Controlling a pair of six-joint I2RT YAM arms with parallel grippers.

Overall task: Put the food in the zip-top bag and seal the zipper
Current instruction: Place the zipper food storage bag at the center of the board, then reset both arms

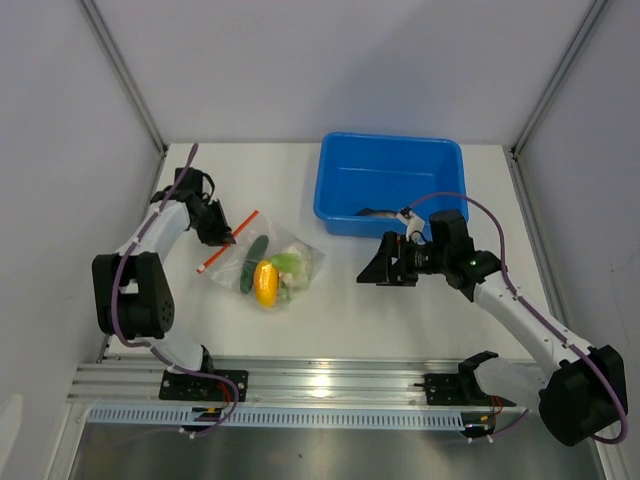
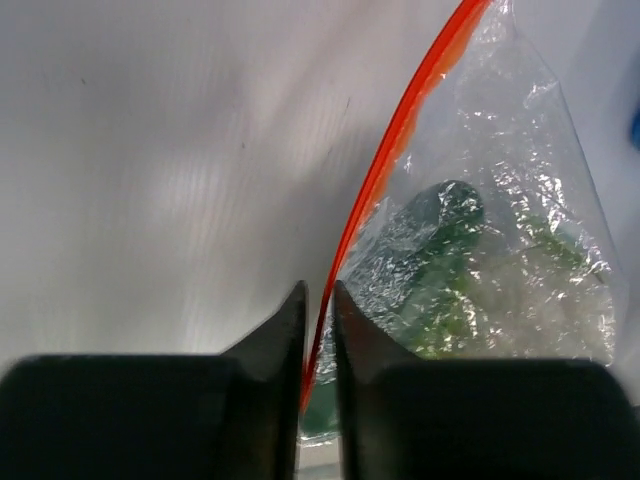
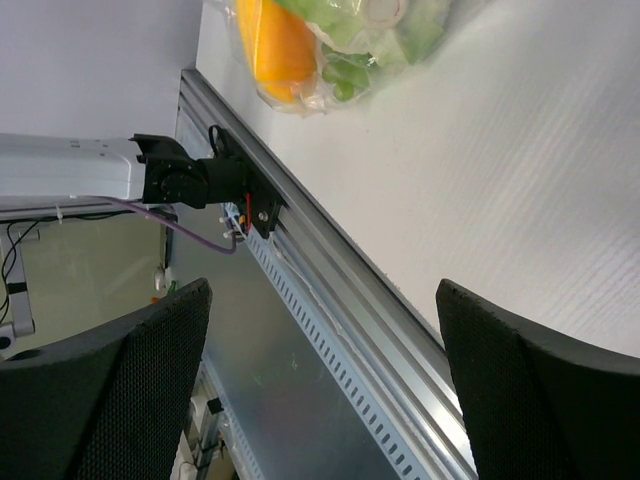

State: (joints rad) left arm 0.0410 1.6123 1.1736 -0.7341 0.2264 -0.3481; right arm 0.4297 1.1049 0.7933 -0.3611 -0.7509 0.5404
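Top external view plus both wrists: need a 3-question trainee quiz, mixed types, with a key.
1. True or false: the mango lies inside the zip-top bag.
2. What runs between the fingers of the left claw? A) the zipper B) a spoon C) a sponge
3. Which claw stands wide open with nothing in it?
Key: 1 true; 2 A; 3 the right claw.

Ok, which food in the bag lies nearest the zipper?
The dark green cucumber; the mango and the pale green pieces sit deeper in the bag, farther from the zipper.
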